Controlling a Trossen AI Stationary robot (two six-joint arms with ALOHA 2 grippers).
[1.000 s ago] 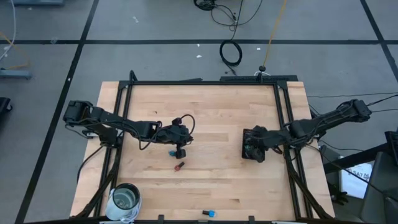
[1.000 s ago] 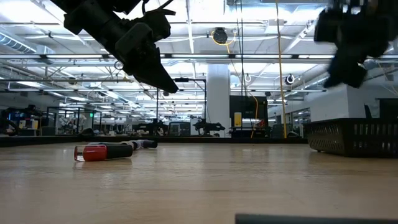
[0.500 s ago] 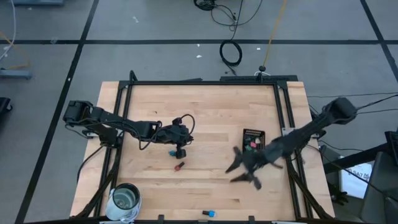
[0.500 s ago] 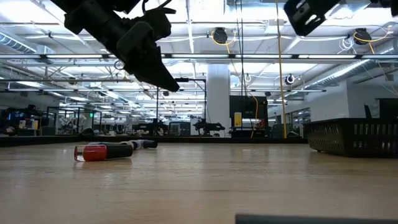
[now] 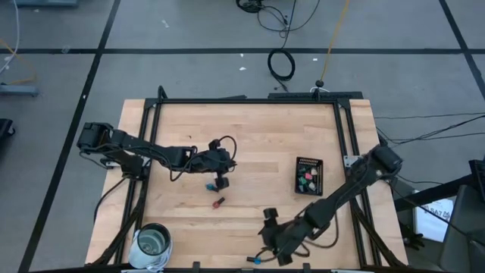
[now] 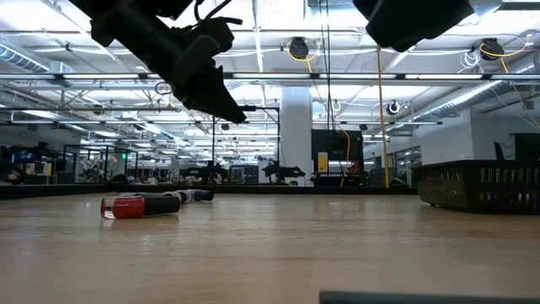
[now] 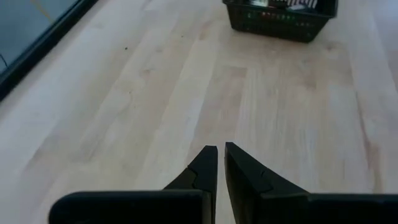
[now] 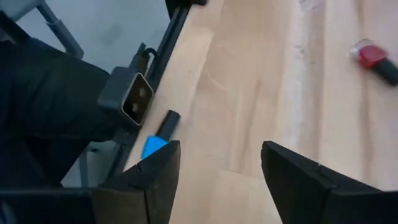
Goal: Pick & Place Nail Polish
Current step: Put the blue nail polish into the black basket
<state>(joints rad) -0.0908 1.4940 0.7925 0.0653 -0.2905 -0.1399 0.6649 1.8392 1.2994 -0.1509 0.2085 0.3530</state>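
Observation:
A red nail polish bottle (image 5: 218, 203) lies on its side mid-table, its dark cap toward the far edge. My left gripper (image 5: 220, 182) hovers shut just beyond it, holding nothing, and shows high in the low view (image 6: 229, 111). A blue bottle (image 5: 254, 259) lies at the table's near edge, seen in the right wrist view (image 8: 158, 135) just ahead of one finger. My right gripper (image 5: 267, 235) hangs open above the table beside it, with nothing between its fingers (image 8: 217, 163). The black tray (image 5: 308, 176) holds several bottles.
A round glass jar (image 5: 153, 243) stands at the near left corner. The black tray (image 7: 280, 15) sits right of centre. The table's metal frame (image 8: 134, 93) runs close along the blue bottle. Bare wood lies between the red bottle (image 6: 135, 205) and the tray (image 6: 477, 186).
My right gripper has swung from over the black tray toward the table's near edge and to the left, rolling as it went, and now hangs by the blue bottle. The bottles and the tray have not moved.

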